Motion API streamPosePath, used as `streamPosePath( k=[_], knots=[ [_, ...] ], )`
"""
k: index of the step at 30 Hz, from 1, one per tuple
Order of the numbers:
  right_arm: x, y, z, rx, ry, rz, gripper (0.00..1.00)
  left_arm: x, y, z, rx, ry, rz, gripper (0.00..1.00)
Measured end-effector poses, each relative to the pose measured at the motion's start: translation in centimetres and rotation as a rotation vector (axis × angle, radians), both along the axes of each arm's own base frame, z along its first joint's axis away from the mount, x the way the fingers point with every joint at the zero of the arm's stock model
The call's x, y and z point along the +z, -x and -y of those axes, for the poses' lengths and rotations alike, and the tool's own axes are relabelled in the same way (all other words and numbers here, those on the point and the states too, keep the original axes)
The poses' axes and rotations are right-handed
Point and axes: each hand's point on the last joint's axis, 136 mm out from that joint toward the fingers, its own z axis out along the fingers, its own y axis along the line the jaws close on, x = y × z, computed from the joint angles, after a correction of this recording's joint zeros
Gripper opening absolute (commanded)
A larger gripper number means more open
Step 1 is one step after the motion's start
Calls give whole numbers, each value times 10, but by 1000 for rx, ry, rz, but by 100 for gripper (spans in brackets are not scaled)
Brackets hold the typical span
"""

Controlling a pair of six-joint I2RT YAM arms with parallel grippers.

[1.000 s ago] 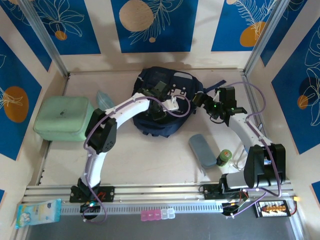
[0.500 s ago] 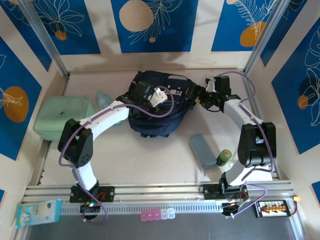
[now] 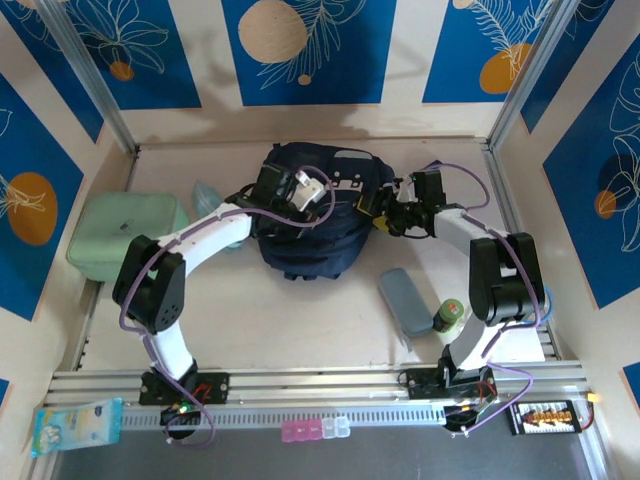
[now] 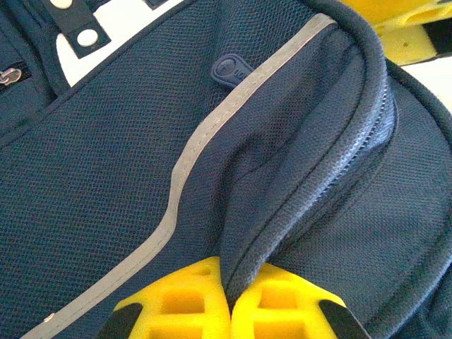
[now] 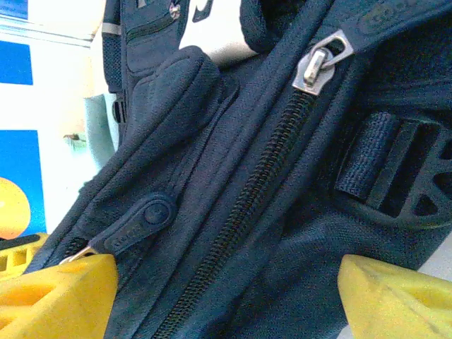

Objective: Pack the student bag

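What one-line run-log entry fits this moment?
target: student bag | left pincer: shut on bag fabric fold | right pincer: open, astride zipper | grey pouch, mint case: on table, unpacked

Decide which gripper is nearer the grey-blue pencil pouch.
Right. The right gripper is open at the student bag's right side, just behind the pencil pouch; the left gripper pinches bag fabric farther left.

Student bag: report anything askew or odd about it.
The left claw is shut on a fold of the student bag beside its zipper, bunching the fabric into a ridge. No damage or spill shows.
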Motion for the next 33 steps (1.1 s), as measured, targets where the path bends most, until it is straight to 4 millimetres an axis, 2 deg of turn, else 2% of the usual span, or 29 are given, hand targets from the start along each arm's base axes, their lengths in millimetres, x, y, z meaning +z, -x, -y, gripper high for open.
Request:
streamPosePath(
  k=[5,10,12,16,22,26,33],
  knots=[
    [13,-9,5,-19,2,38,83,3,0,0,-12,22,-6,0],
    [37,-37,27,-74,-2,107,83,5,1,0,-27,21,6,0],
    [38,-52,37,-96,0,122,82,5,1,-1,-31,20,7,0],
    [22,-77,51,-116,7,103,81,4,2,-1,-36,18,7,0],
    [2,-97,46,-57,-3,80,65,0,4,-2,-41,17,-6,0],
    [-4,-99,42,-5,-7,71,65,0,5,-2,-42,18,-6,0],
    [-12,-89,33,75,-17,55,63,-1,5,-2,-49,15,-5,0]
  ],
)
